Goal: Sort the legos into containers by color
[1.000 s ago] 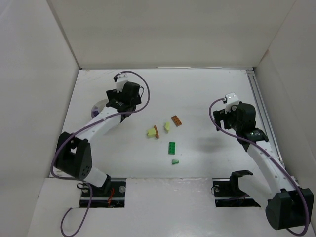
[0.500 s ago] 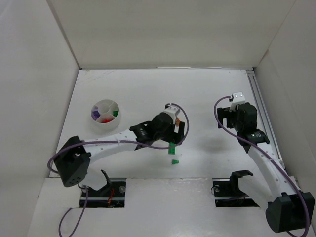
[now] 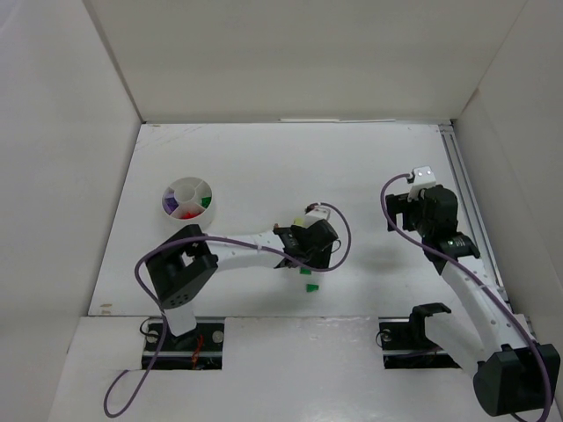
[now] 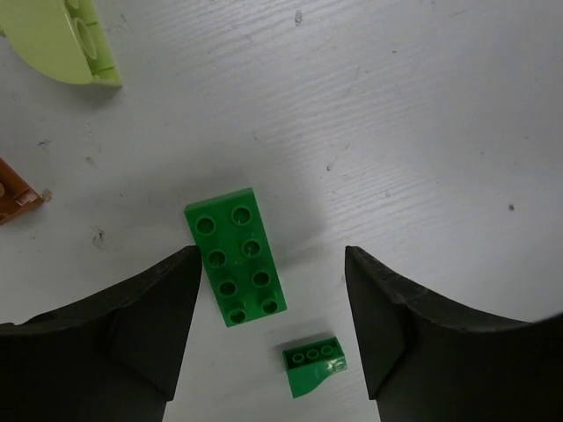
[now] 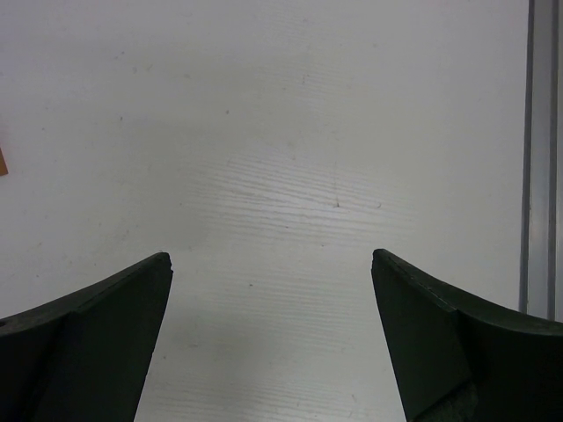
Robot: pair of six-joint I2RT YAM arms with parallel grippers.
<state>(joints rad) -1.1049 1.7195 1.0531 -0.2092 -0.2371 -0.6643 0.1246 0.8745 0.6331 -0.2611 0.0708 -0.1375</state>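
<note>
Green eight-stud lego [image 4: 236, 257] between the parted fingers of the left gripper [image 4: 271, 264], not gripped.

Lying flat, studs up, around the middle of the table [image 3: 369, 158], a little toward its near edge; one finger just beside one long side, the other well clear of the opposite side, nothing held. Just nearer the near edge: small green sloped lego [image 4: 312, 362], apart from the big one. In the wrist view, off past the gripper's left finger: pale green lego [image 4: 66, 40] and orange-brown lego [image 4: 13, 193], both cut by the frame. Toward the left edge of the table: round white divided container [image 3: 187, 220] with purple, red and green pieces in separate compartments. Near the right edge: right gripper [image 5: 271, 264] spread wide, empty, above bare table.
</note>
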